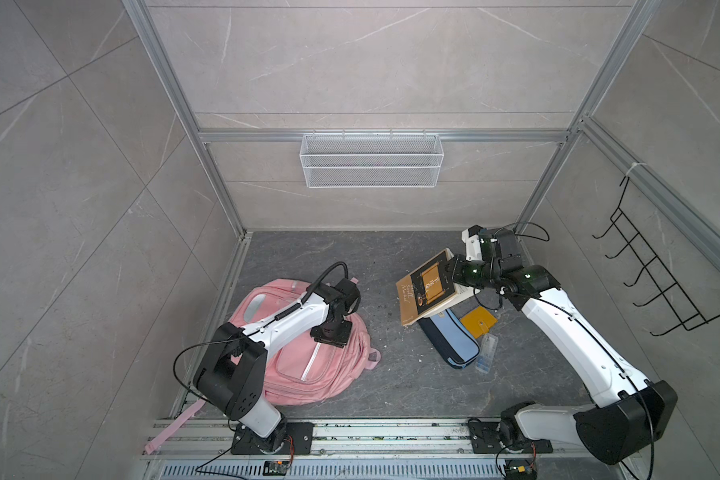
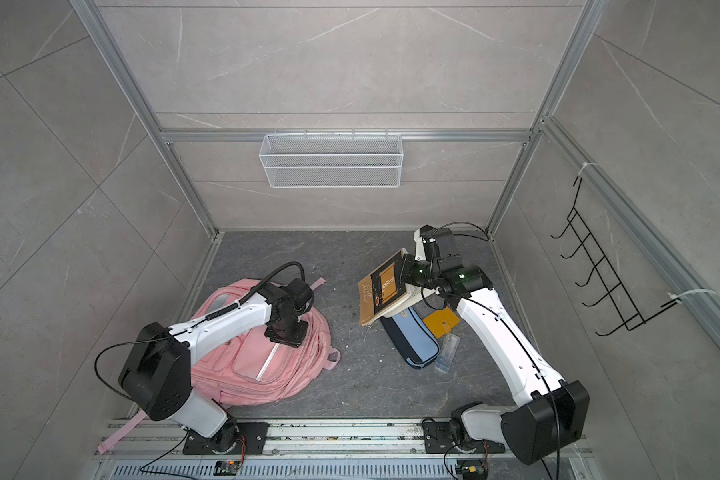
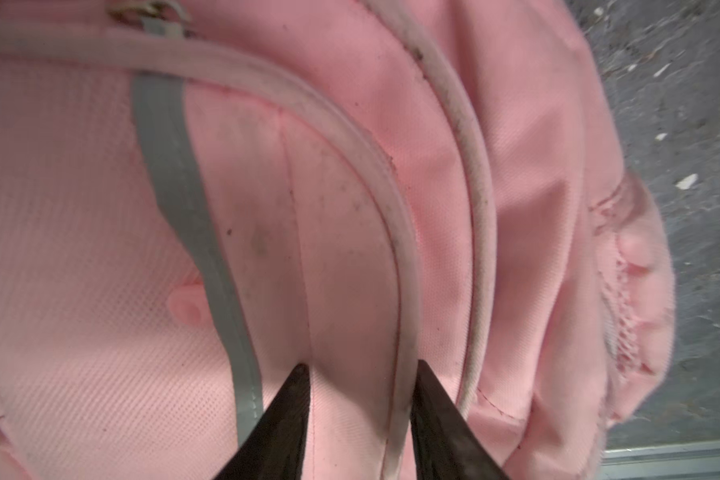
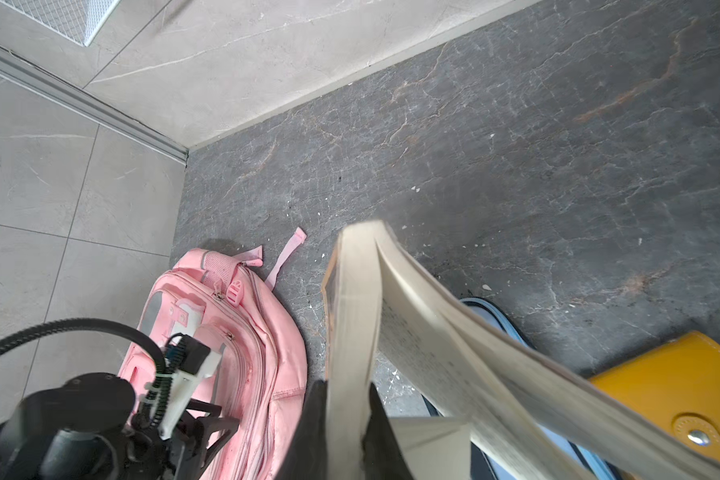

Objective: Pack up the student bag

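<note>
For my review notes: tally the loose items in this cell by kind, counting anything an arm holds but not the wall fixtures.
Student bag: 1
Book: 1
Pencil case: 1
Yellow wallet: 1
Clear plastic box: 1
Total: 5
</note>
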Available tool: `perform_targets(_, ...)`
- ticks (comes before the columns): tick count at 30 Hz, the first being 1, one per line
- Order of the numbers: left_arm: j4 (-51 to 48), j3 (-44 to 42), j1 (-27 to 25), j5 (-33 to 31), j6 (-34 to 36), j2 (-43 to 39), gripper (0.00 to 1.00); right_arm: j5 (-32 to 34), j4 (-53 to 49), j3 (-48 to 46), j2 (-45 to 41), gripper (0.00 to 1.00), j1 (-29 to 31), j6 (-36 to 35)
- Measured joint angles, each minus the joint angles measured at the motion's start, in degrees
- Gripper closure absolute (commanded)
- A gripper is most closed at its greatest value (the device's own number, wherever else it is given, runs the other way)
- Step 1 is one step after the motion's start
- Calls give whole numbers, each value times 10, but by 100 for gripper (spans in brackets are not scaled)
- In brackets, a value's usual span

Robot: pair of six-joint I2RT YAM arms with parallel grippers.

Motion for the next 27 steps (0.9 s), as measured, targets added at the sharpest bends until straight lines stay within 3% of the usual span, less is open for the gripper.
perform_targets(4, 6, -2, -9, -14, -7, 6, 98, 0, 3, 0, 0, 100, 0, 2)
perform_targets(5, 7, -2, -9, -14, -10, 5, 100, 0, 3, 0, 0, 100, 0, 2)
perform_targets(16, -7, 17, 12, 25, -12, -41, 100, -4, -3, 3, 0, 100, 0, 35)
perform_targets(21, -1, 27, 41, 67, -12, -61, 100, -1, -10, -9, -28, 100, 2, 128)
perform_targets(27, 0, 27, 65, 99, -7, -65, 100, 0, -12, -84, -135, 100, 16, 278)
